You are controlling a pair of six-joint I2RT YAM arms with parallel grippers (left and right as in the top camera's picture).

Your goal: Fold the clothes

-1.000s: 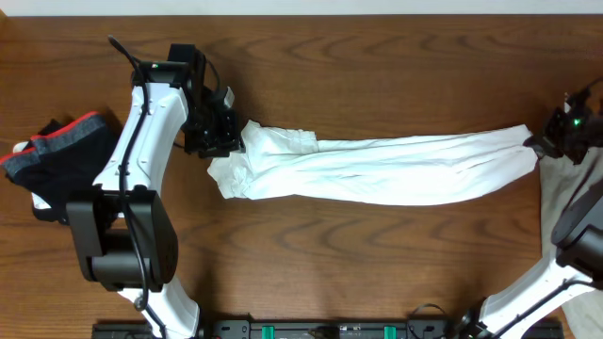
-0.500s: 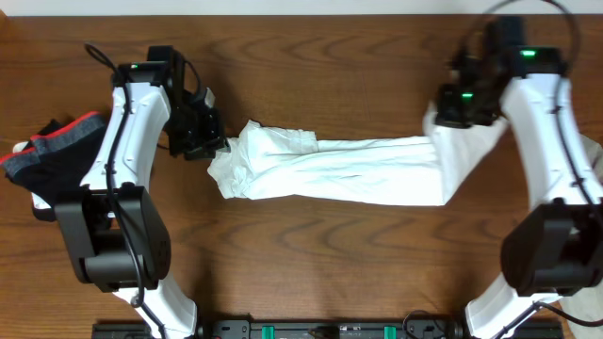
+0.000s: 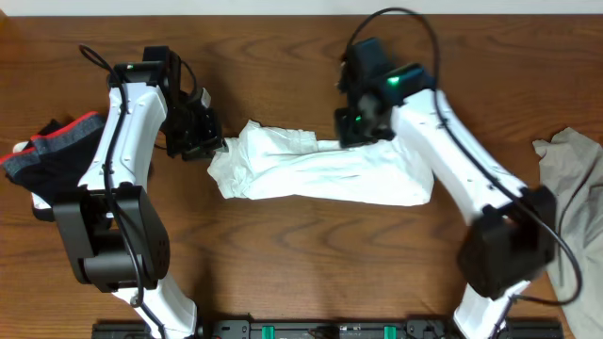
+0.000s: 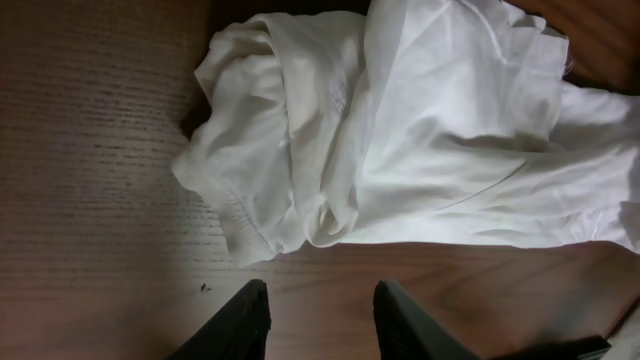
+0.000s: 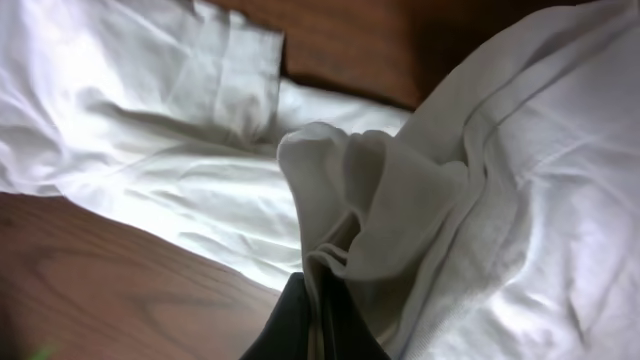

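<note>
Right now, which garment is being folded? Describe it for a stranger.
On the wooden table, across its middle, the shirt lies bunched in a long strip. Unlike the dark red-trimmed garment at the left edge and the grey cloth at the right, it is white and gripped by the right pincer.

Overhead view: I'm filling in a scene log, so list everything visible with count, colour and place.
white T-shirt: 1, white, bunched lengthwise across the table's middle, right end doubled over itself.
dark garment: 1, black with red and grey trim, far left edge.
pale cloth: 1, grey-beige, far right edge.
table: 1, brown wood.
arms: 2, white and black, one each side.
left fingers: 2, black, apart and empty, beside the shirt's left end.
right fingers: 2, black, shut on a shirt fold.
</note>
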